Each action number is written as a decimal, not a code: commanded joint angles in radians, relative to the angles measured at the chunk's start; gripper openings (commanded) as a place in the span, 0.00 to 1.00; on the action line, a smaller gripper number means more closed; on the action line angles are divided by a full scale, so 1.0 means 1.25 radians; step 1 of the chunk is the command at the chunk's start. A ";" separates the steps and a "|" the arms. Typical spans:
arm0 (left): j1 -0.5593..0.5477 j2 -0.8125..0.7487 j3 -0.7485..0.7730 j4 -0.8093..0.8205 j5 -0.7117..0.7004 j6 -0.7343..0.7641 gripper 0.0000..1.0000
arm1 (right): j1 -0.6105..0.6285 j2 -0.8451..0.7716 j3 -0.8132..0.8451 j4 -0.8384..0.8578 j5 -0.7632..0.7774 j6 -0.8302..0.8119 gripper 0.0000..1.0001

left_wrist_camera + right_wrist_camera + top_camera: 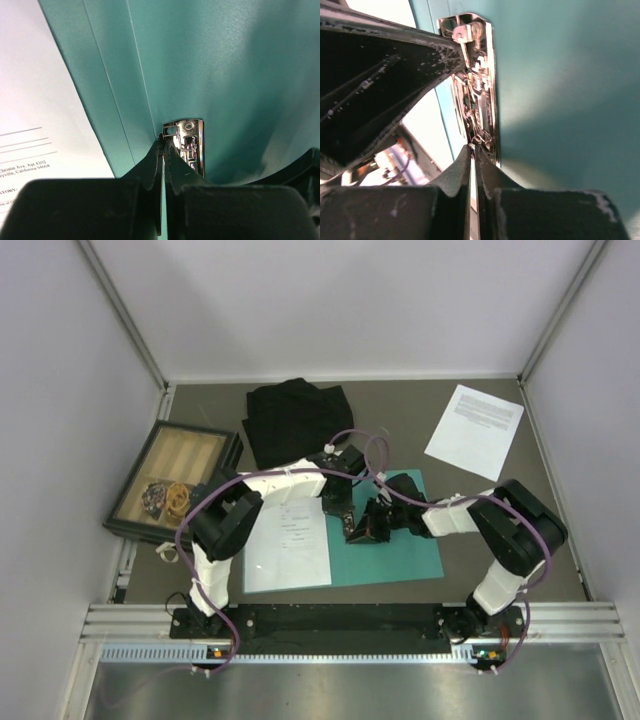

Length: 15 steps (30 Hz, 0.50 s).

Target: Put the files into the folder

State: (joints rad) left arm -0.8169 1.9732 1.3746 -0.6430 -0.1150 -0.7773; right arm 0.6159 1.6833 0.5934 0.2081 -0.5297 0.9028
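Note:
The teal folder (pixel 400 540) (pixel 225 75) (pixel 570 75) lies open and flat in front of both arms. One of the files (pixel 290 545) (pixel 35 100), a white printed sheet, rests over its left half. The other file (pixel 475 430) lies apart at the back right. A shiny metal clip (pixel 190 145) (pixel 477 90) sits at the folder's spine. My left gripper (pixel 340 518) (pixel 164 142) is shut, its tips at one end of the clip. From the other end comes my right gripper (pixel 358 532) (pixel 474 146), also shut, with its tips against the clip's wire end.
A black cloth (pixel 297 420) lies behind the folder. A dark-framed wooden tray (pixel 190 427) holding small items stands at the left by the wall. Purple cables loop over both arms. A metal rail runs along the near edge.

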 commanded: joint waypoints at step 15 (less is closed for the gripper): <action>0.020 0.003 -0.026 -0.038 0.026 0.084 0.00 | -0.053 -0.100 0.065 -0.386 0.167 -0.121 0.00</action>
State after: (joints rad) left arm -0.8005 1.9614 1.3479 -0.5720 -0.0387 -0.7368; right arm 0.5556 1.5856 0.6571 -0.0181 -0.5270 0.8467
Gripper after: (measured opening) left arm 0.013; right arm 0.007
